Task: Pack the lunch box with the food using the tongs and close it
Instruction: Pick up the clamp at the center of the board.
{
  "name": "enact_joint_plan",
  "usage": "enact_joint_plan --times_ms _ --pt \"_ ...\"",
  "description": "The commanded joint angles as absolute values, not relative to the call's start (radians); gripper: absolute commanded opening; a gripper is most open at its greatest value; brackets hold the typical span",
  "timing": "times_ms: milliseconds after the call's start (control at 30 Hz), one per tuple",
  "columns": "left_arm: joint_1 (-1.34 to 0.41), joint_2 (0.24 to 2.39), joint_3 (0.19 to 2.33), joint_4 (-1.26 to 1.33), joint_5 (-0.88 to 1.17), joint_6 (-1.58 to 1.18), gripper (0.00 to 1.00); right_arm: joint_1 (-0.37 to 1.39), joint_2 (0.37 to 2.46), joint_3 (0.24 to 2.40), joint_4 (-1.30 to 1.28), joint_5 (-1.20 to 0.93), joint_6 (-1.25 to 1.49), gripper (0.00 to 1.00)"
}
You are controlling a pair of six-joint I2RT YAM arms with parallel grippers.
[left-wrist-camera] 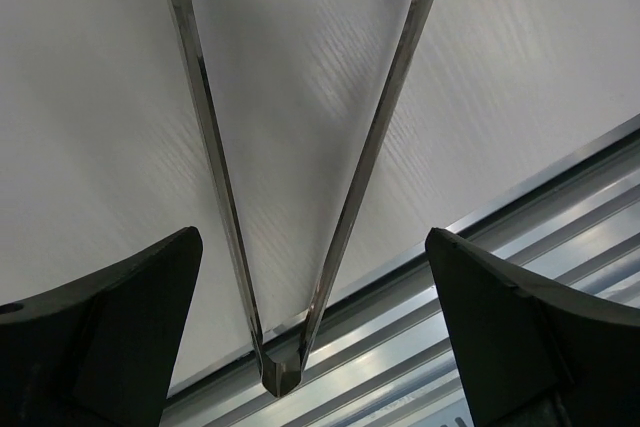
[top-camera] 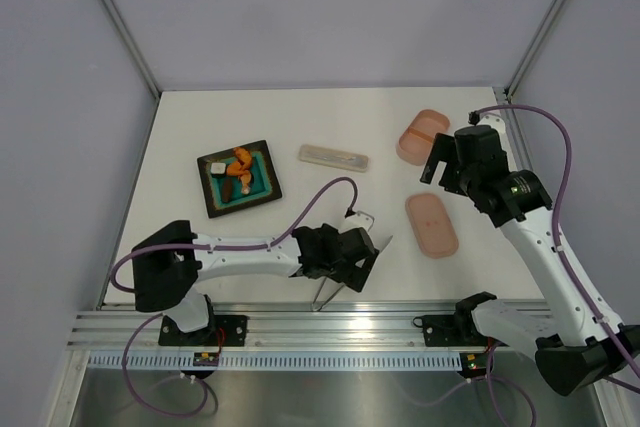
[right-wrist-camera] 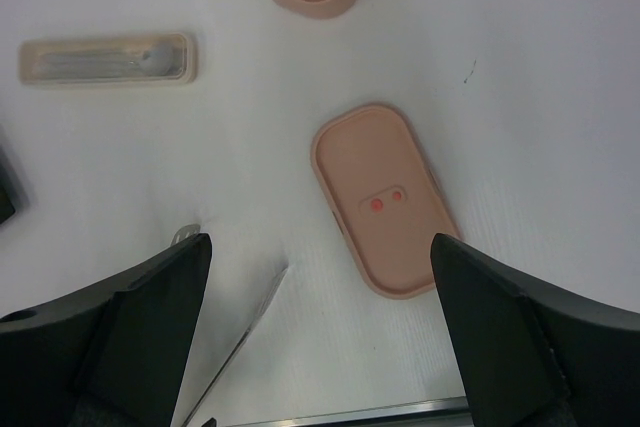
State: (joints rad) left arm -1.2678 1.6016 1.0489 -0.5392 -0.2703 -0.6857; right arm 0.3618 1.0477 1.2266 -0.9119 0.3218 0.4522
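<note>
The silvery tongs lie on the white table at its near edge, their joint toward the rail and both arms spreading away. My left gripper hovers over them, open, with the tongs between its fingers and untouched. The pink lunch box sits open at the back right, and its lid lies flat nearer me, showing two red spots. My right gripper hangs open and empty above the lid. Orange and brown food rests on a dark tray.
The dark tray with a teal mat stands at the left. A slim pale case lies mid-table, also seen from the right wrist as the case. The metal rail borders the table's near edge.
</note>
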Motion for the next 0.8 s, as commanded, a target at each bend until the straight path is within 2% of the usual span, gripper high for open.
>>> enact_joint_plan --times_ms 0,167,500,767 --pt "-1.270 1.620 1.025 -0.460 -0.307 -0.721 0.99 0.365 1.061 1.235 -0.876 0.299 0.442 0.99" --pt "-1.270 1.605 0.937 -0.385 -0.311 -0.707 0.99 0.365 1.080 1.238 -0.874 0.293 0.440 0.99" --pt "-1.272 1.693 0.920 -0.293 -0.291 -0.647 0.97 0.365 1.092 1.213 -0.862 0.272 0.466 1.00" --pt "-1.272 1.700 0.908 -0.278 -0.288 -0.660 0.79 0.365 1.081 1.207 -0.868 0.276 0.471 0.99"
